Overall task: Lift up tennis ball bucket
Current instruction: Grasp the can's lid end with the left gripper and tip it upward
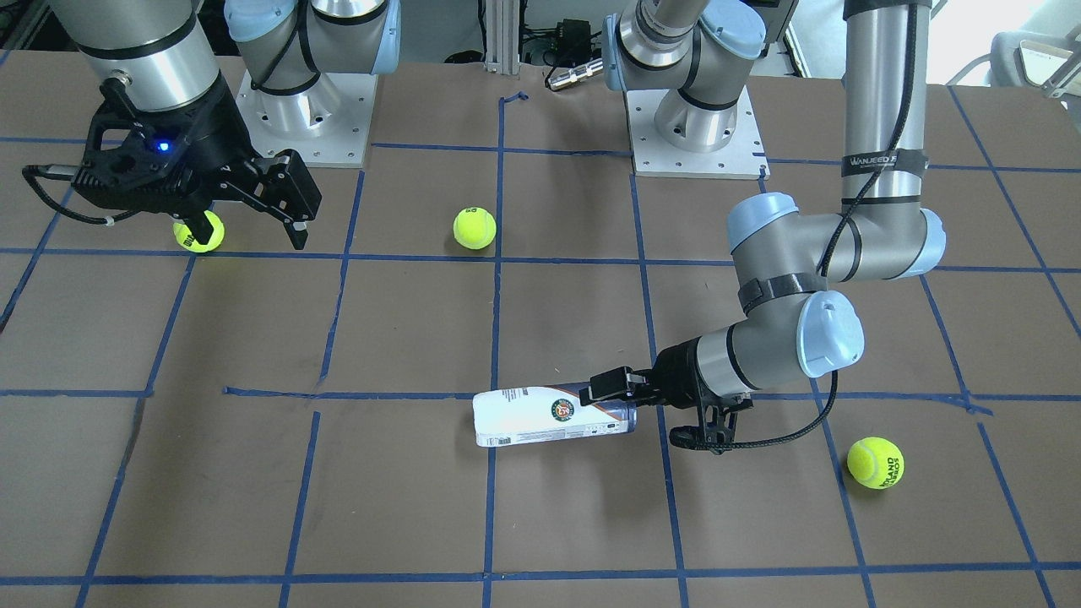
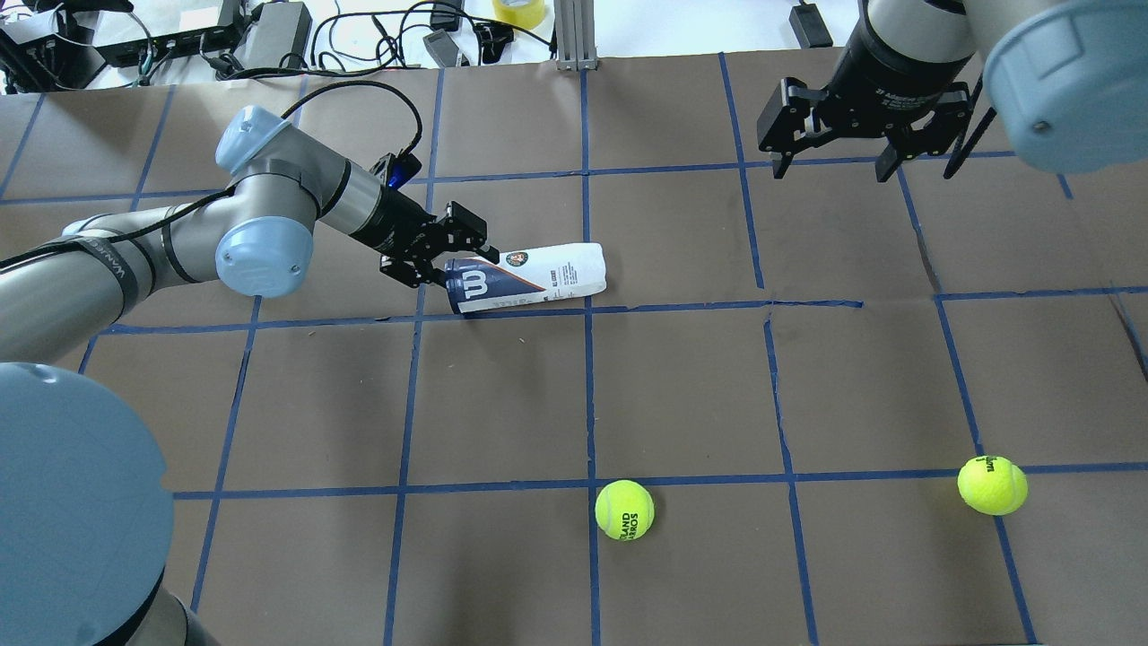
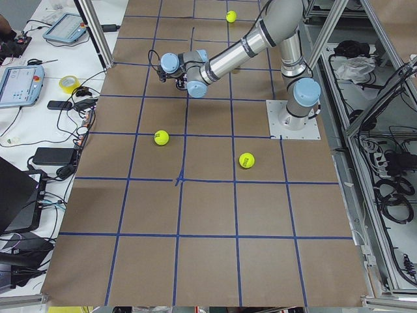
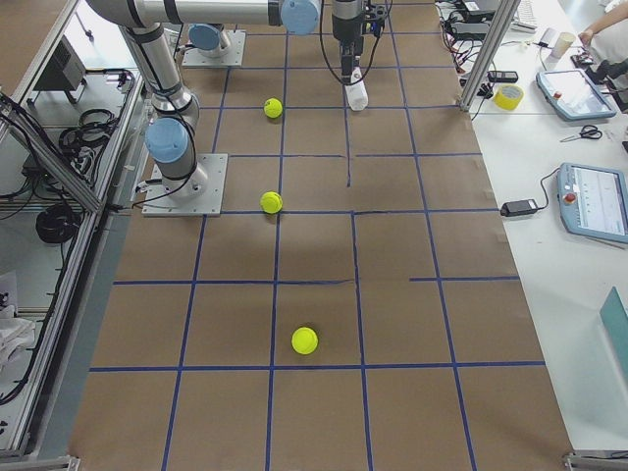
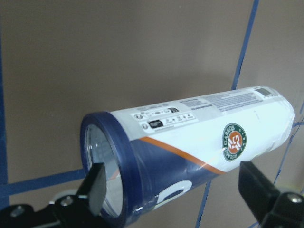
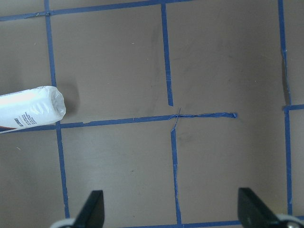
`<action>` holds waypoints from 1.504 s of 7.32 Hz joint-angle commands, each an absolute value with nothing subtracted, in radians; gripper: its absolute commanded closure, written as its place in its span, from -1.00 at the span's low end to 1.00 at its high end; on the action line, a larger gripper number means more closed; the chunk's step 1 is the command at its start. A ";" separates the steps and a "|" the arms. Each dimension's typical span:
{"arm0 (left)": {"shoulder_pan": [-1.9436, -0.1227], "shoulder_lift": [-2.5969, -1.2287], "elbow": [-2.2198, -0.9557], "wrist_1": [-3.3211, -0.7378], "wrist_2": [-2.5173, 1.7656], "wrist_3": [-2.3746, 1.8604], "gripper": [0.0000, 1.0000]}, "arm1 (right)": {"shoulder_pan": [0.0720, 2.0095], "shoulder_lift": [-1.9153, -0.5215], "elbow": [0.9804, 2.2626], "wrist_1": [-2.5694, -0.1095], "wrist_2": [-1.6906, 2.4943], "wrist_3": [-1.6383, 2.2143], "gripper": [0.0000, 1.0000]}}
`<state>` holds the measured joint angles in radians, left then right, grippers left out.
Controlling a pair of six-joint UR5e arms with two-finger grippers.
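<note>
Tennis ball bucket (image 2: 527,278): I find it lying on its side on the table (image 2: 682,395), near the middle, dark blue rim toward my left arm and white closed end pointing away.
Contents: through the open mouth in the left wrist view I see no balls inside; three tennis balls lie loose, well apart from it, so I judge it empty and very light.
Left gripper (image 2: 446,261): at the rim end, fingers spread either side of the tube mouth. They are not closed on it; whether a pad already touches the wall I cannot tell from these views.
Right gripper (image 2: 836,144): hanging over the table well apart from the tube, fingers spread, holding nothing.
Handling, my judgement: thin clear plastic under a glossy label, so slippery and easy to dent; as a cylinder on its side it will roll if nudged off-centre.
Hold point, my judgement: across the body just behind the rim, where the rim band stiffens the wall. Close gently and squarely.
Risk: held by one end only, the long tube may droop or pivot between the pads.
</note>
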<state>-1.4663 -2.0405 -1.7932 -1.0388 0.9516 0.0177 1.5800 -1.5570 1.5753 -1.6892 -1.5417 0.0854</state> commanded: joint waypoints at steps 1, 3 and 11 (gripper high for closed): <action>-1.466 -2.036 -1.780 -1.076 0.957 -0.015 1.00 | 1.580 -1.557 1.575 -1.690 -1.540 0.089 -1.00; -1.466 -2.017 -1.729 -1.112 0.962 -0.044 1.00 | 1.580 -1.557 1.575 -1.689 -1.539 0.089 -1.00; -1.644 -1.999 -1.378 -1.201 1.397 -0.246 1.00 | 1.580 -1.559 1.575 -1.692 -1.539 0.091 -1.00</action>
<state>-1.6140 -1.9844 -1.4255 -1.1819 1.3100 -0.2546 1.5800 -1.5593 1.5754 -1.6907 -1.5386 0.0900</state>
